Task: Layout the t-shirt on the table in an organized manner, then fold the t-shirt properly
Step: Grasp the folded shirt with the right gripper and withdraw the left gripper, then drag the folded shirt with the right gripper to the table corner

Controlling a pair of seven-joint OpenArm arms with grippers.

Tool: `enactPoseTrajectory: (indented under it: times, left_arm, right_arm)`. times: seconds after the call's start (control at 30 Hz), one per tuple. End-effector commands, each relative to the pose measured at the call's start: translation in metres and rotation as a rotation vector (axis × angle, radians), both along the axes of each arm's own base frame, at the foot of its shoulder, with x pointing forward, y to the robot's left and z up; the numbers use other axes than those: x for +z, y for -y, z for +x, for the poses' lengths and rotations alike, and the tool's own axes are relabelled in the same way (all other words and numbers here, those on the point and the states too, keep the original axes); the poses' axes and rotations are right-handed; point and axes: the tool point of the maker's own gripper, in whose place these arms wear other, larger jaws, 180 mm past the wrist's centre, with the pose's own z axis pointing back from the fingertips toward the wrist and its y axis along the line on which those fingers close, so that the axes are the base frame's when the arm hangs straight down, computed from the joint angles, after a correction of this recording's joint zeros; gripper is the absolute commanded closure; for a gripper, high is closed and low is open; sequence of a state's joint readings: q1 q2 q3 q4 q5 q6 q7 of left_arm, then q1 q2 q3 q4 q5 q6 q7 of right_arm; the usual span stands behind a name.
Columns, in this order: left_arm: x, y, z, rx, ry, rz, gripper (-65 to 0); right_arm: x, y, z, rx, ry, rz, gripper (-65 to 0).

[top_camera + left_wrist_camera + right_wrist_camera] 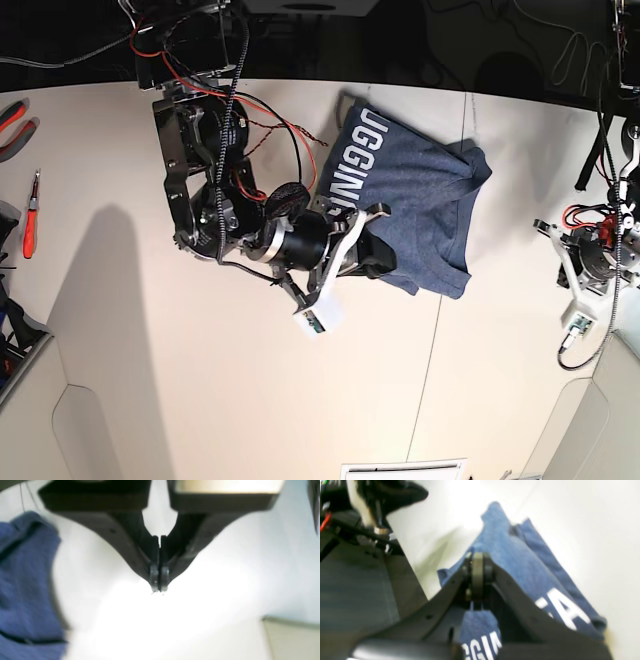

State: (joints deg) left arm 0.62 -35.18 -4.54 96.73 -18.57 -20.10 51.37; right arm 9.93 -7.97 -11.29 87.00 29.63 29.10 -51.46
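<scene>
Spreading the t-shirt (420, 200) flat wants the right gripper (477, 566), jaws clamped on its edge, pulling low along the table (200, 400) while the left gripper (159, 588), closed on nothing, stays clear.

Black jointed arms (200, 170), red and black cables (255, 125) — matte black tapered tools (159, 590), white brackets (345, 250)

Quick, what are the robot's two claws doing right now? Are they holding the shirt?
Left gripper: shut, holding nothing, over bare table.
Right gripper: shut on the t-shirt, pinching its edge.
</scene>
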Motion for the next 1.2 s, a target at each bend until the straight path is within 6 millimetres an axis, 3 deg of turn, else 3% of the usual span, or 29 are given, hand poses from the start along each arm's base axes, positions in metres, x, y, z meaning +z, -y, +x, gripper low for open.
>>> enactPoseTrajectory:
  times: [0.0, 0.1, 0.2, 0.33, 0.43, 0.53, 0.67, 0.8, 0.97, 1.17]
  left_arm:
    - [0.022, -0.009, 0.011, 0.013, 0.074, 0.004, 0.0]
    - [0.035, -0.016, 0.015, 0.051, 0.124, -0.06, 0.0]
    - [0.042, -0.02, 0.015, 0.063, 0.145, -0.096, 0.0]
    - [0.04, -0.021, 0.013, 0.068, 0.141, -0.096, 0.0]
    - [0.037, -0.019, 0.012, 0.069, 0.134, -0.104, 0.0]
    - [0.032, -0.015, 0.01, 0.063, 0.125, -0.114, 0.0]
    - [0.025, -0.005, 0.006, 0.036, 0.106, -0.135, 0.0]
    - [0.022, 0.005, 0.006, 0.019, 0.103, -0.175, 0.0]
    - [0.02, 0.016, 0.005, -0.01, 0.1, -0.215, 0.0]
    - [0.026, 0.039, 0.005, -0.073, 0.111, -0.334, 0.0]
  right_arm:
    - [0.017, -0.013, 0.003, 0.026, 0.051, 0.034, 0.0]
    - [0.001, -0.03, -0.015, 0.108, 0.048, -0.036, 0.0]
    - [-0.035, -0.038, -0.029, 0.157, 0.023, -0.148, 0.0]
    - [-0.089, -0.026, -0.033, 0.118, -0.047, -0.266, 0.0]
    - [-0.121, -0.006, -0.03, 0.065, -0.086, -0.389, 0.0]
    - [-0.135, 0.026, -0.012, -0.067, -0.087, -0.525, 0.0]
    - [-0.136, 0.073, 0.015, -0.252, -0.087, -0.616, 0.0]
    - [-0.14, 0.134, 0.029, -0.446, -0.151, -0.651, 0.0]
    - [-0.149, 0.234, 0.031, -0.725, -0.246, -0.741, 0.0]
    - [-0.149, 0.325, 0.019, -0.934, -0.32, -0.767, 0.0]
